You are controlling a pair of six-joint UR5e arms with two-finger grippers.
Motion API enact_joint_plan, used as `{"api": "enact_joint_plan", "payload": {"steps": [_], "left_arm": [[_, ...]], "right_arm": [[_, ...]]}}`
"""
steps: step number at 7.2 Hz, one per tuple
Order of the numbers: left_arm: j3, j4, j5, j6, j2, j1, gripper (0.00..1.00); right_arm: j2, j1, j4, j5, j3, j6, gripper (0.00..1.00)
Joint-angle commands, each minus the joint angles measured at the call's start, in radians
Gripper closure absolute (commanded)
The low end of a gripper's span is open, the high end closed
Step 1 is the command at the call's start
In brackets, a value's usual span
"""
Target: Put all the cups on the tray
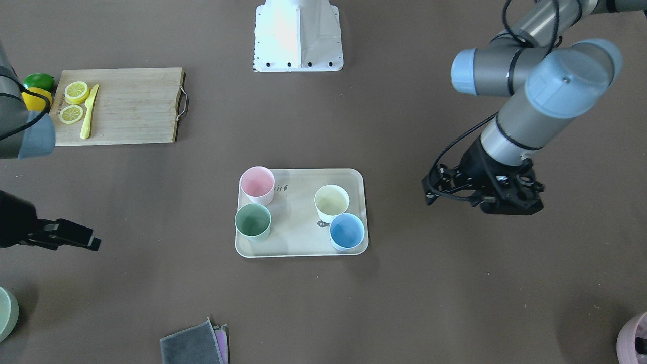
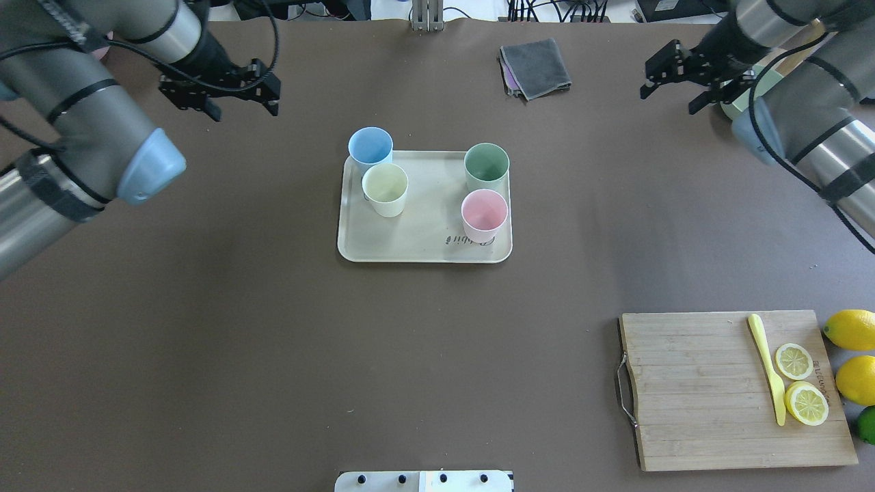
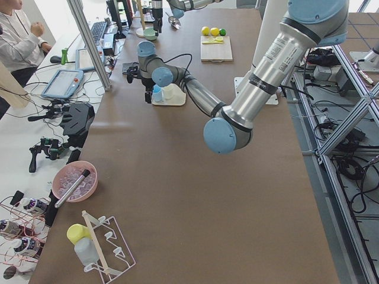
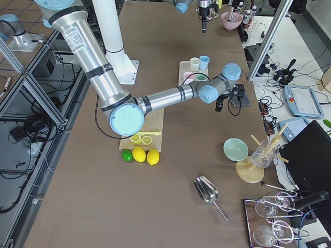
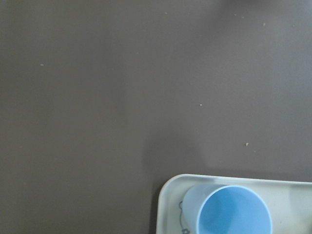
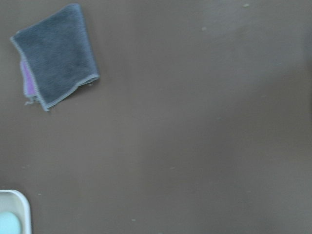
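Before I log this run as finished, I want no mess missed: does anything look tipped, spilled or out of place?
Nothing stands out. The pink cup, cream cup, green cup and blue cup all stand upright on the tray, nothing spilled. The blue cup sits tight in a corner, yet inside the rim.

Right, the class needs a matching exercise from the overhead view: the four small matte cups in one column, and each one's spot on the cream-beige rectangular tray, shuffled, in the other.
Column one:
1 light blue matte cup
2 cream-yellow matte cup
3 sage green matte cup
4 pastel pink matte cup

Column two, on the cream-beige rectangular tray:
A lower right, by the script
B top-left corner
C top-right corner
D left, just below the blue

Pairs: 1-B; 2-D; 3-C; 4-A.
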State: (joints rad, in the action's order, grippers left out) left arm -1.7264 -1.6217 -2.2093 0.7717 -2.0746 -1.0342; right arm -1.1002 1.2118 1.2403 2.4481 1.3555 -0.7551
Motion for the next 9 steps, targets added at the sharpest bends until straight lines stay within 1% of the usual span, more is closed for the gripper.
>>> {"api": "enact_joint_plan", "payload": {"steps": [1,2,3,4,5,6,8,9], "left_arm": [[-0.186,0.106,-0.004,-0.330,0.221,-0.154,0.02],[-0.177,0.109,-0.015,-0.526,0.293,-0.240,0.02],[-0.150,0.111,-0.071,-0.736,0.365,-0.332,0.02],[-0.103,0.111,-0.085,-0.858,0.375,-0.392,0.02],[-0.108,0.111,-0.084,-0.871,0.407,-0.400,0.02],[-0.101,0.103,-0.075,-0.870,0.462,-0.397,0.02],[-0.101,0.097,-0.087,-0.823,0.493,-0.395,0.02],[-0.105,0.097,-0.087,-0.809,0.493,-0.395,0.02]], "right_arm": [[-0.134,0.139,0.042,-0.003,0.008,0.313,0.00],[-0.198,0.203,0.042,0.003,0.022,0.427,0.00],[-0.296,0.254,0.042,0.003,0.083,0.489,0.00],[-0.388,0.299,0.042,-0.001,0.135,0.570,0.00],[-0.439,0.336,0.044,0.000,0.142,0.641,0.00],[-0.475,0.357,0.045,-0.006,0.140,0.713,0.00],[-0.497,0.380,0.047,-0.004,0.164,0.721,0.00],[-0.507,0.397,0.079,-0.004,0.209,0.721,0.00]]}}
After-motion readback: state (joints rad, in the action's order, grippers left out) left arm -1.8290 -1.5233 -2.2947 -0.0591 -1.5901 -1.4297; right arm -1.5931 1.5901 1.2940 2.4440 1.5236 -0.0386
